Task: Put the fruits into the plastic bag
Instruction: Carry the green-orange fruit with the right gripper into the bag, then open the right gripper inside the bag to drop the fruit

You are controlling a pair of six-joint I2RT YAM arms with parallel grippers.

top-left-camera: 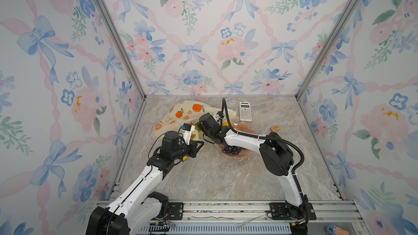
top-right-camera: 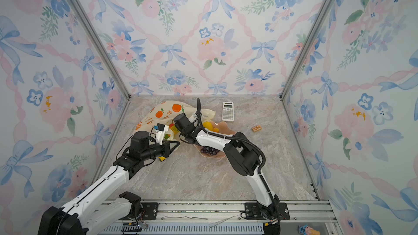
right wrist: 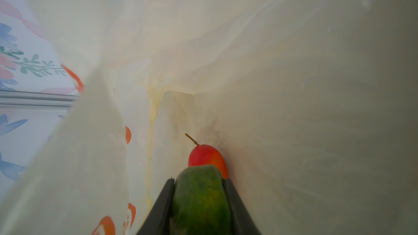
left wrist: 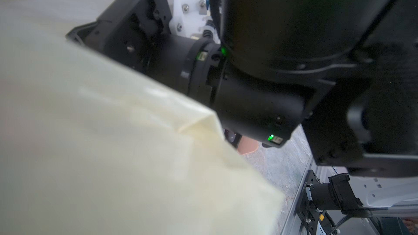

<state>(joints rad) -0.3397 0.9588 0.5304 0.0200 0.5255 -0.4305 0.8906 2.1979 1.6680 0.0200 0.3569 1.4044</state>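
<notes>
green fruit (right wrist: 201, 200) inside the plastic bag (right wrist: 226, 41)
my right gripper (right wrist: 199, 180) clamps the slick, light fruit mid-body; left gripper (top-left-camera: 196, 145), closed, seems to pinch the flimsy rim.

Pale-yellow plastic bag (top-left-camera: 178, 114) with orange fruit prints. Mottled dark green fruit (right wrist: 201, 200). Red-orange fruit (right wrist: 207, 157). Purple grapes (top-left-camera: 231, 150). Pink plate (top-left-camera: 247, 152). Grey-beige marbled surface (top-left-camera: 214, 177).
</notes>
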